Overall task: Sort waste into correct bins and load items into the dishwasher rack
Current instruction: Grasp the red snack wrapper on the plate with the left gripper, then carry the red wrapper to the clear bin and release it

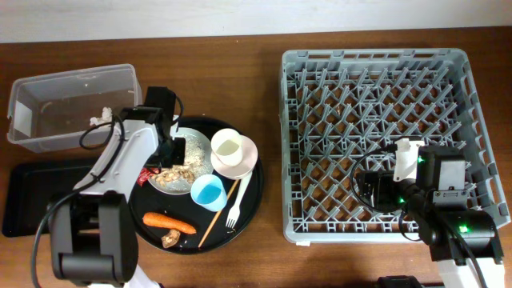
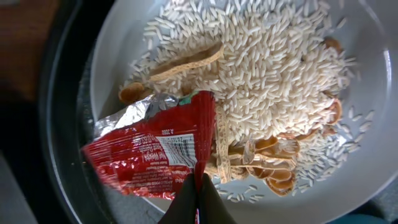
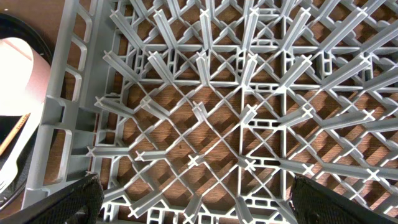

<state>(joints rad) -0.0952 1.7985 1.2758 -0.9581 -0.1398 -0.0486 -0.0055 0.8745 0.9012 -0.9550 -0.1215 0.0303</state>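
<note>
Red snack wrapper pinched in clenched left tool; right tool gapes wide above dishwasher rack.

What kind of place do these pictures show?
Probably a test bench staged as a dish-clearing station: on a wooden table stand a grey dishwasher rack, a round black tray of used dishes and a clear plastic tub.
</note>
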